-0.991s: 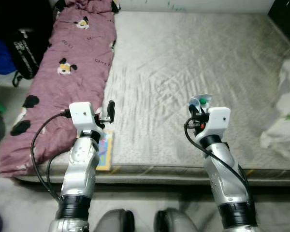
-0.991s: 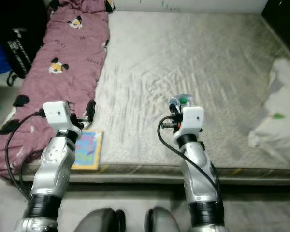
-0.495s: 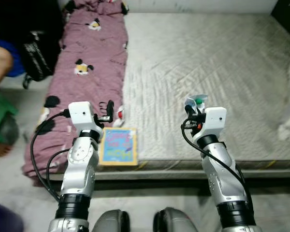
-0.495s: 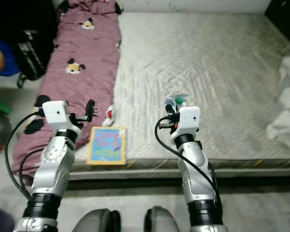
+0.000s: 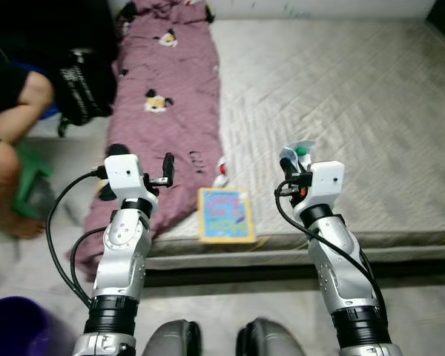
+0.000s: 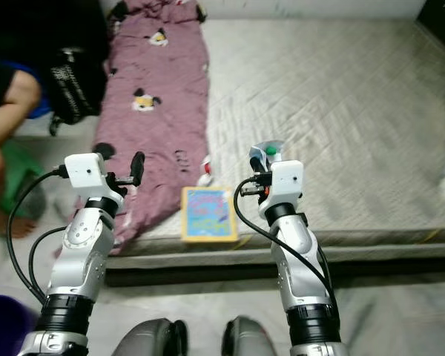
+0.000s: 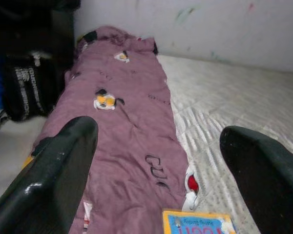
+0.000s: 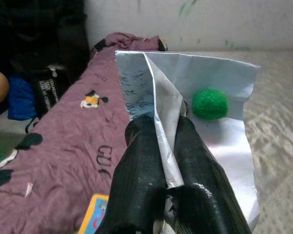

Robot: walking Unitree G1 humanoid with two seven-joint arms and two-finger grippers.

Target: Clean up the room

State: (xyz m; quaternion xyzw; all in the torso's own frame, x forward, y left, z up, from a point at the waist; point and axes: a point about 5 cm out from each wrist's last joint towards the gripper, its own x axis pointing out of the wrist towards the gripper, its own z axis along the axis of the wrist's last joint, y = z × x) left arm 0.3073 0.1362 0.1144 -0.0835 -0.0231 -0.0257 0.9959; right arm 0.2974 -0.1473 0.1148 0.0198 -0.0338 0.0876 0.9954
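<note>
Left eye view: the right gripper point(image 5: 291, 165) is raised over the mattress point(image 5: 356, 96) near its front edge, clamping a silvery wrapper point(image 5: 300, 153) with a green spot; its fingers show beside the wrist housing. The left gripper point(image 5: 169, 167) is raised above the purple blanket point(image 5: 167, 111). A book point(image 5: 224, 215) lies at the mattress edge between the arms. A person's legs are cut off at the left border, beside a black bag point(image 5: 85, 85). Left wrist view: both fingers point(image 7: 63, 170) stand wide apart, nothing between them; the book is cut off by the frame. Right wrist view: the fingers point(image 8: 141, 170) are pressed together on the folded wrapper; its printing is illegible.
</note>
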